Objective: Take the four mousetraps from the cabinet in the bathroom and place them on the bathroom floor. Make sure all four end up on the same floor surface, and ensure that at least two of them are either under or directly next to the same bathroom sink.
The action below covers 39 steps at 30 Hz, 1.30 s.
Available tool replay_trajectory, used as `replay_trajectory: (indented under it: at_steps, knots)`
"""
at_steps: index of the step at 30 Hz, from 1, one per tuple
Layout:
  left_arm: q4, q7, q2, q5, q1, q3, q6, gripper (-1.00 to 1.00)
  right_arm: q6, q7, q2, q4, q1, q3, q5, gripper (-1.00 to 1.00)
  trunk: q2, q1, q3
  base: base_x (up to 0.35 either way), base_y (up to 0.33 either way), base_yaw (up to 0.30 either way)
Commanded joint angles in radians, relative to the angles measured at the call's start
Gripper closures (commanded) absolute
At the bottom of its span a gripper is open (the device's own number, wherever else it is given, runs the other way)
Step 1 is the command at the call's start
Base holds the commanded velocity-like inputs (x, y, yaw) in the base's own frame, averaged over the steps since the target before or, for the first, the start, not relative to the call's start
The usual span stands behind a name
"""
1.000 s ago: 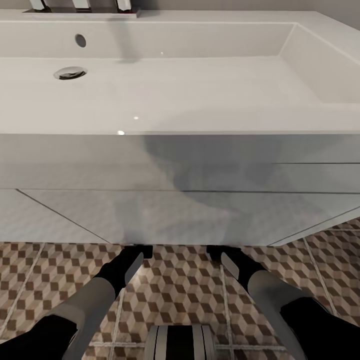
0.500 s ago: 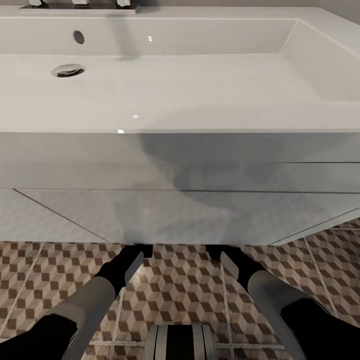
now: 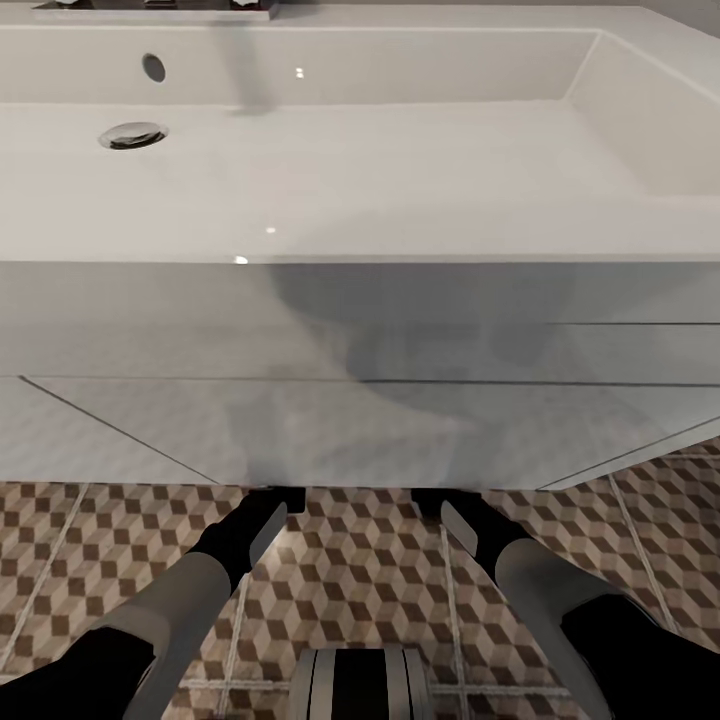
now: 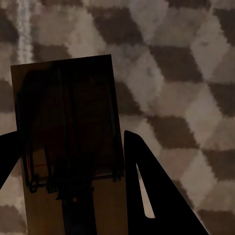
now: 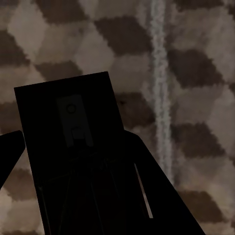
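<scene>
From the head camera, the white sink (image 3: 330, 190) fills the upper half, its drain near the basin's far left corner, over the white vanity (image 3: 300, 420); both arms reach under the vanity's front edge above the cube-patterned bathroom floor (image 3: 360, 570), and the grip of the left gripper (image 3: 283, 497) and right gripper (image 3: 437, 499) cannot be judged there. At the left wrist, the fingers (image 4: 152, 196) clasp a mousetrap (image 4: 68, 132) over the tiles. At the right wrist, the fingers (image 5: 147, 186) pinch a shadowed mousetrap (image 5: 73, 142) beside a grout line
</scene>
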Motion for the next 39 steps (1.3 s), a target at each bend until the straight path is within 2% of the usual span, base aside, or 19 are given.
replay_trajectory:
  at_steps: [1,14,39]
  knots:
    - [-0.002,0.010,0.001,0.011,-0.046,-0.006,0.005,1.00,0.007,-0.008,0.000,-0.003,-0.089,0.007,-0.010,1.00,0.000,0.000,-0.001,0.000,0.000,0.000]
    - [-0.005,0.013,-0.001,0.010,-0.046,-0.006,-0.026,1.00,0.007,-0.008,0.000,-0.003,-0.089,0.007,-0.010,1.00,0.000,0.000,-0.008,0.000,0.000,0.000]
    - [-0.005,0.011,-0.002,0.010,-0.046,-0.008,-0.028,1.00,0.007,-0.008,0.000,-0.010,-0.089,0.007,-0.011,1.00,0.000,0.000,-0.025,0.000,0.000,0.000]
